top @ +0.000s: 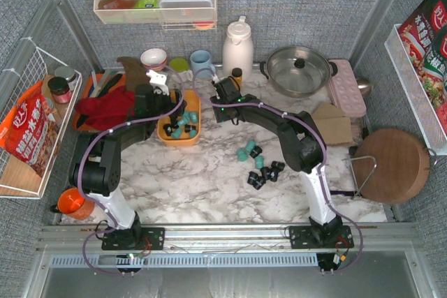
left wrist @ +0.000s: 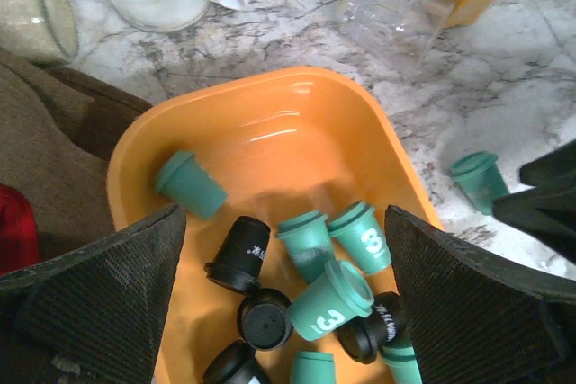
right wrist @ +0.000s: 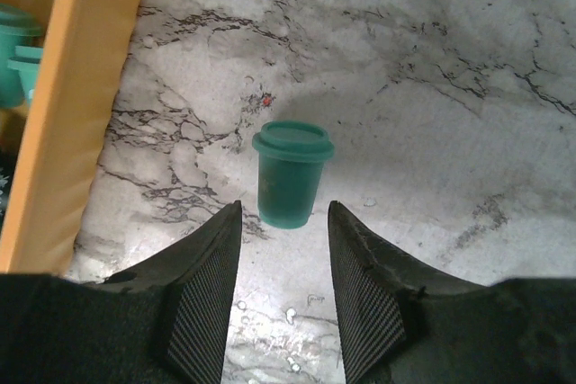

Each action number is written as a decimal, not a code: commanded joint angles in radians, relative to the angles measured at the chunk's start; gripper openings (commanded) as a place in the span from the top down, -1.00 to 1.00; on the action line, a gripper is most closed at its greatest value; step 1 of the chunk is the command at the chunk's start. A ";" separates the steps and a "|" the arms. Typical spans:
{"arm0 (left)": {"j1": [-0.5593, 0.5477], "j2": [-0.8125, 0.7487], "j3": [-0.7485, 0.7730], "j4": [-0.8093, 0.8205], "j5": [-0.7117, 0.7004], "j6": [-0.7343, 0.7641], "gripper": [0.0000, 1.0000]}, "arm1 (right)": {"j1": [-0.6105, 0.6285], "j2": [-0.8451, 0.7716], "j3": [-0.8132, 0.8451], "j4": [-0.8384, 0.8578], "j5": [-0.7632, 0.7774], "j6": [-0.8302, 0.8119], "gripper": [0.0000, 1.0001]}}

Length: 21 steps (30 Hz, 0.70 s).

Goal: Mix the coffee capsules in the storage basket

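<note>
— Your right end effector (right wrist: pixel 282 222) is spread, with its tips on either side of the narrow end of one teal tapered plastic coffee capsule (right wrist: pixel 290 173) and not yet pressing it. The capsule seems to lie on the white marbled desk (right wrist: pixel 450 87), wide rim pointing away from you.

— How will it handle?

— I'd judge it very light and fairly stiff. Its sides are smooth and sloping, so a pinch at the narrow end may squirt it forward. Take it across the body just under the rim, and close gently.

— And the basket?

— The shallow orange-yellow plastic storage basket (right wrist: pixel 63 87) sits just beside that capsule. Farther on, your left end effector (left wrist: pixel 283 249) hangs over the basket, fingers wide apart and holding nothing. Inside, teal and black capsules (left wrist: pixel 310 303) lie heaped toward one end, so you'd do best to stir there.
</note>
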 commanded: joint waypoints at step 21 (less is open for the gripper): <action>-0.018 -0.096 0.001 0.031 0.069 -0.072 -0.98 | -0.002 0.092 0.083 0.027 0.013 -0.024 0.14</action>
